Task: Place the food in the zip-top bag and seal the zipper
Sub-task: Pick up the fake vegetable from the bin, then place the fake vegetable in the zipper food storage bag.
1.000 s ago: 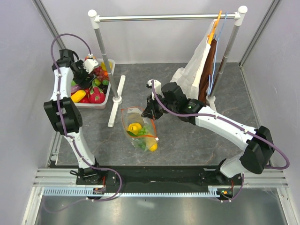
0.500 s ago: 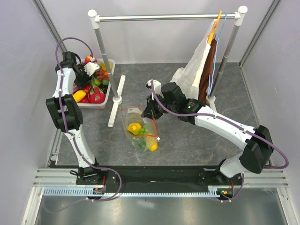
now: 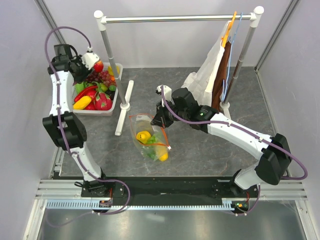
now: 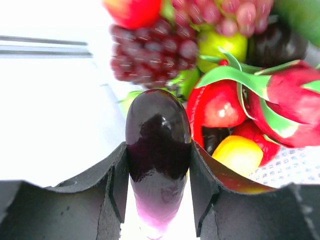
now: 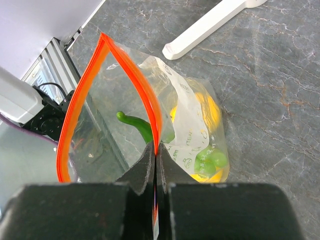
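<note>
A: OK, status on the left claw?
B: Clamped on the purple eggplant, one finger on each side, rounded end poking out past the fingertips. Raised over the far left corner of the white bin, at the far left of the tabletop.
A: Rest of the bin?
B: Packed with toy food: dark red grapes, a red fruit with green leaves, something yellow lower down. Too blurred up close to name every piece.
A: And the right claw?
B: Pinched tight, fingers nearly touching, on one lip of the zip-top bag right at the zipper. Holding that lip up. Mouth gaping, orange-red edge spread into a long loop.
A: Bag location?
B: Lying mid-tabletop, just beside the rack's white foot, mouth toward the far side.
A: Contents?
B: Yellow bell pepper near the mouth, green pieces in the middle, a yellow fruit at the near end. From the right wrist view, also a green pepper inside and green grapes next to the white printed label.
</note>
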Robot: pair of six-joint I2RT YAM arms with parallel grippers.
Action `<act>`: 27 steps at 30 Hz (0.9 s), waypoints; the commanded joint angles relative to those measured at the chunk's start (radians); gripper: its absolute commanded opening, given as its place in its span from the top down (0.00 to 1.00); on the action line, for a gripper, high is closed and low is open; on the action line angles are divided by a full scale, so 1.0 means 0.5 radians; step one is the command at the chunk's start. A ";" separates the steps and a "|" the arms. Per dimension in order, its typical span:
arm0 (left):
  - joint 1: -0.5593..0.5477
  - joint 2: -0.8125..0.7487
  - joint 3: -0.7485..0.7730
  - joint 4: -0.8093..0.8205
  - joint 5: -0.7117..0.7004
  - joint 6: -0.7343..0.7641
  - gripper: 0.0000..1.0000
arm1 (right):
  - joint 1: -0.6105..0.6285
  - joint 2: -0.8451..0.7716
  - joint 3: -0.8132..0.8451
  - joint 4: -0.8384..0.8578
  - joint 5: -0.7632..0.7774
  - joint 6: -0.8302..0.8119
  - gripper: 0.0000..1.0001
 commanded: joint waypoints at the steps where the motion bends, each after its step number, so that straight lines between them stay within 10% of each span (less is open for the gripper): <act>1: 0.014 -0.412 0.041 0.044 0.233 -0.272 0.70 | 0.008 -0.010 0.011 0.066 0.001 -0.007 1.00; 15: -0.117 -1.627 -0.855 -0.168 2.337 -0.818 0.71 | 0.008 0.048 0.050 0.078 -0.081 -0.001 1.00; 21: -0.651 -2.050 -1.655 1.281 2.012 -2.065 0.71 | 0.008 0.073 0.066 0.087 -0.088 0.054 1.00; 27: -1.041 -2.216 -2.153 1.945 1.529 -2.404 0.70 | 0.005 0.064 0.066 0.103 -0.134 0.106 1.00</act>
